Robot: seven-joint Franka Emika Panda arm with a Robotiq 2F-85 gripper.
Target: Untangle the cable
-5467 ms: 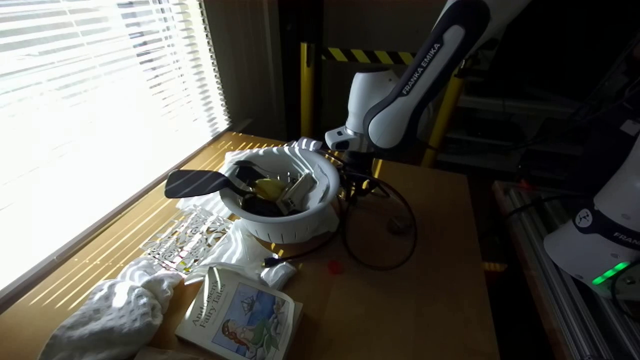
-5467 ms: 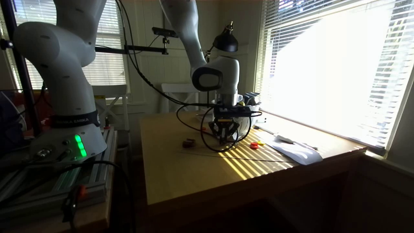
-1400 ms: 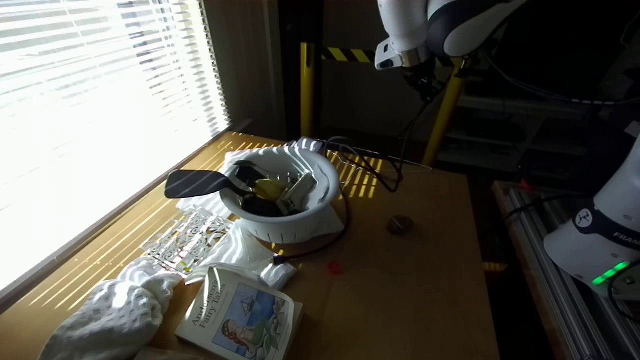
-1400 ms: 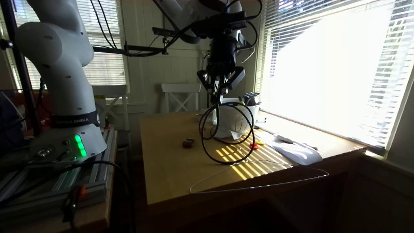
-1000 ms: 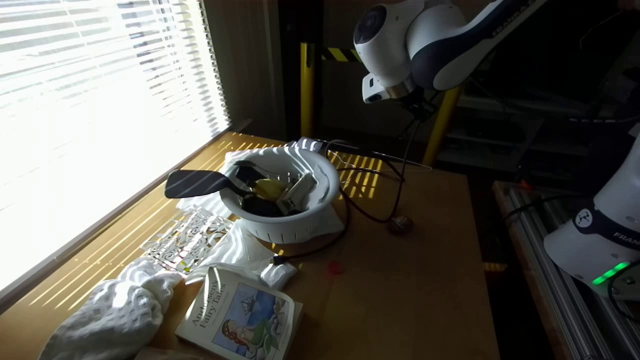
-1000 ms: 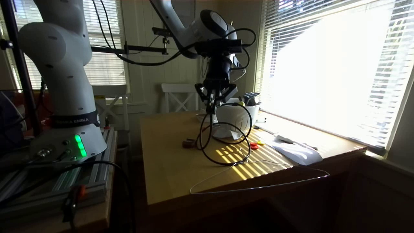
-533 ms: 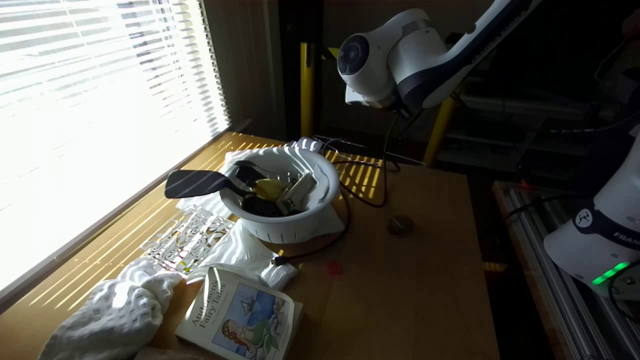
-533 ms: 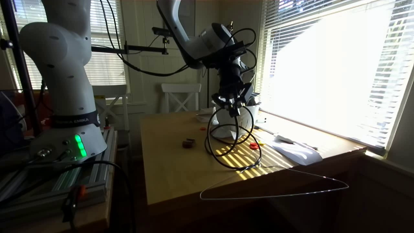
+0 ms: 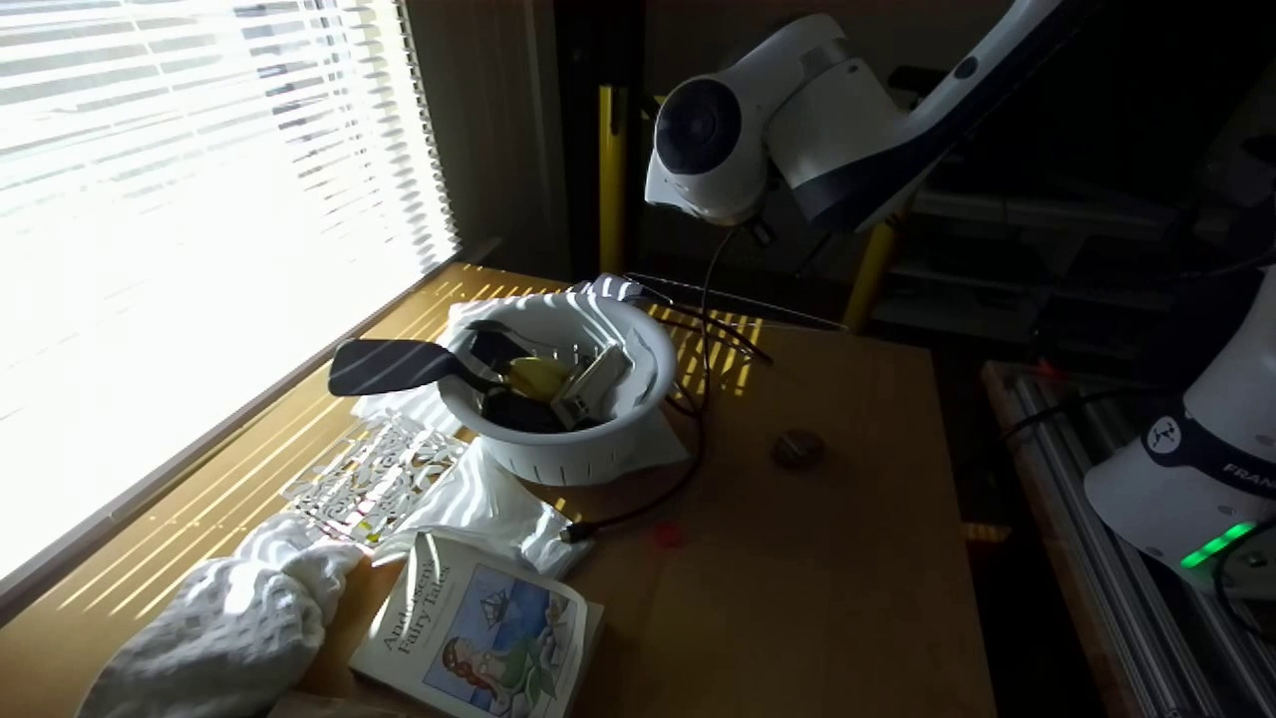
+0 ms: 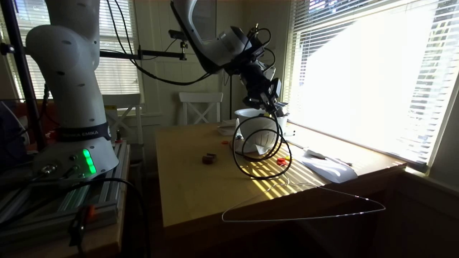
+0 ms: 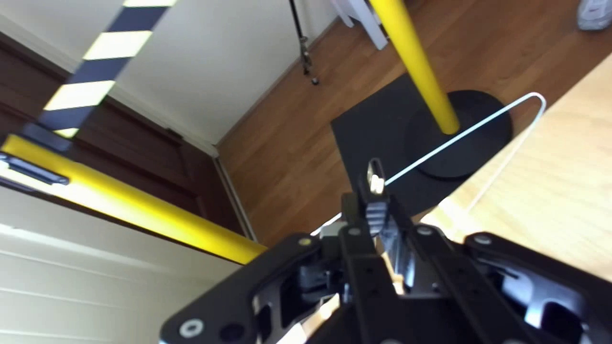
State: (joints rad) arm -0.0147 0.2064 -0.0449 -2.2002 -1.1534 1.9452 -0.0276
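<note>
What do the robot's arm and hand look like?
The arm is smooth, rounded and white with dark trim. Its base has a green light and a dark band with white letters. Black wires loop along the arm. The hand is black, with round silvery bolts.

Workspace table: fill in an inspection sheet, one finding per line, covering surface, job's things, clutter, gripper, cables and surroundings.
Surface: wooden table, striped with sunlight in places.
Job's things: black cable, in overlapping loops, not yet untangled.
Clutter: white bowl with a black spatula leaning out; book; thin wire loop jutting past the table edge.
Gripper: shut on the black cable, above table height.
Cables: black leads, sagging in the air.
Surroundings: window blinds, yellow post, white chair.
</note>
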